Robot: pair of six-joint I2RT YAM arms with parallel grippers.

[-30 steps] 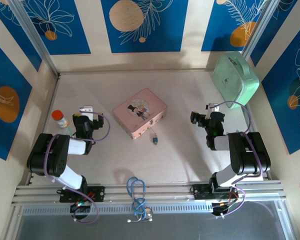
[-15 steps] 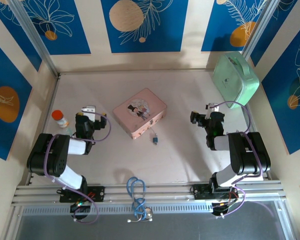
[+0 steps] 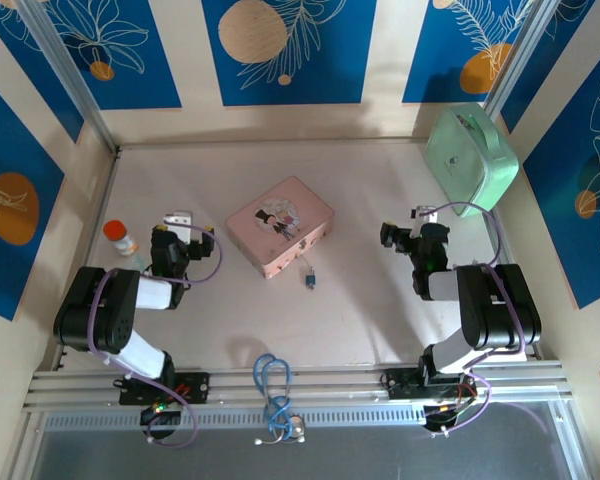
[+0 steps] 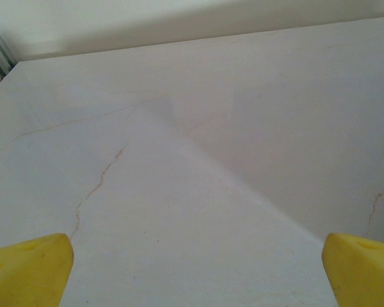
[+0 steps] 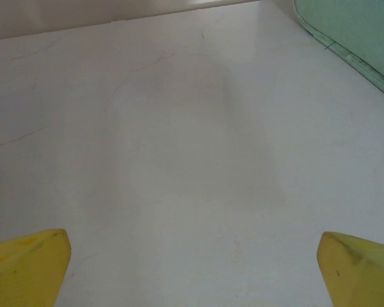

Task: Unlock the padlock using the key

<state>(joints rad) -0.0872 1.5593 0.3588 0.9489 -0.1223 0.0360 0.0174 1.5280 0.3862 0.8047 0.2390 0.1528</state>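
The padlock (image 3: 308, 280) is a tiny blue-teal thing lying on the table just in front of the pink tin, with a thin silvery piece running up from it. It is too small to tell whether the key is there. My left gripper (image 3: 178, 224) rests low at the left, well away from the padlock, and its yellow fingertips (image 4: 32, 265) stand wide apart over bare table: open, holding nothing. My right gripper (image 3: 404, 230) sits at the right, also far from the padlock. Its fingertips (image 5: 29, 259) are spread wide over bare table too.
A pink picture tin (image 3: 280, 226) lies mid-table. A mint-green case (image 3: 470, 145) leans in the far right corner, and its edge (image 5: 352, 32) lies ahead of the right gripper. An orange-capped bottle (image 3: 120, 238) stands beside the left arm. A blue stethoscope hangs over the front rail.
The left gripper has shifted very slightly to the right. Nothing else has moved.
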